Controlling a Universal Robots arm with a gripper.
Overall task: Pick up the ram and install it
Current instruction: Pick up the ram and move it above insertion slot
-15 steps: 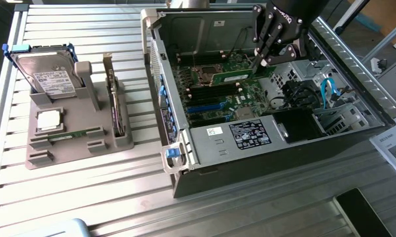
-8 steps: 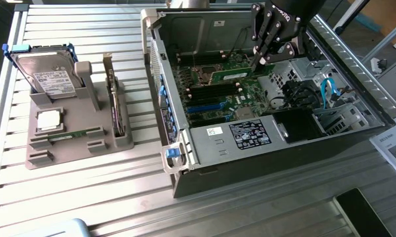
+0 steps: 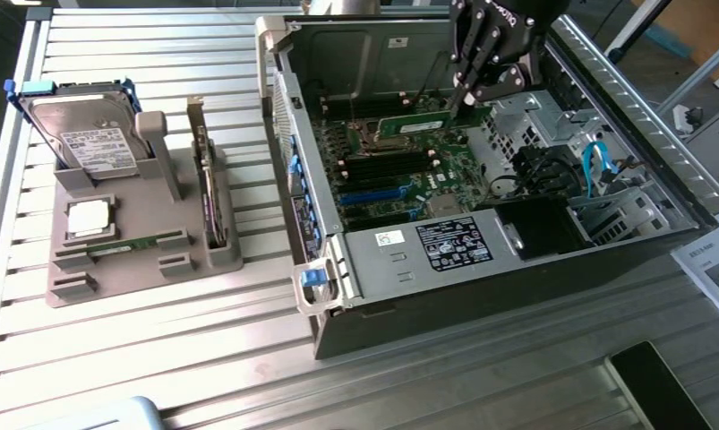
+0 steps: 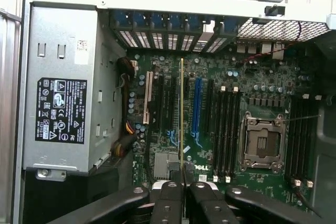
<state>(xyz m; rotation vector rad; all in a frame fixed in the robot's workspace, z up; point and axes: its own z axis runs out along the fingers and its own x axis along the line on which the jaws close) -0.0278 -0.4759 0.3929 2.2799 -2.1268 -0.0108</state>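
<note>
The black claw point(image 3: 470, 97), clamped on the long, thin green ram stick point(image 3: 422, 122), holds it above the green motherboard point(image 3: 383, 175), not yet seated.

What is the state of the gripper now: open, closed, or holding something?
Gripper: closed on the ram, held above the motherboard.

Exterior view: high, far, looking down; computer case point(image 3: 479, 305) toward 3 o'clock.
Wrist view: close above motherboard point(image 4: 247, 77).
Shared: motherboard.
</note>
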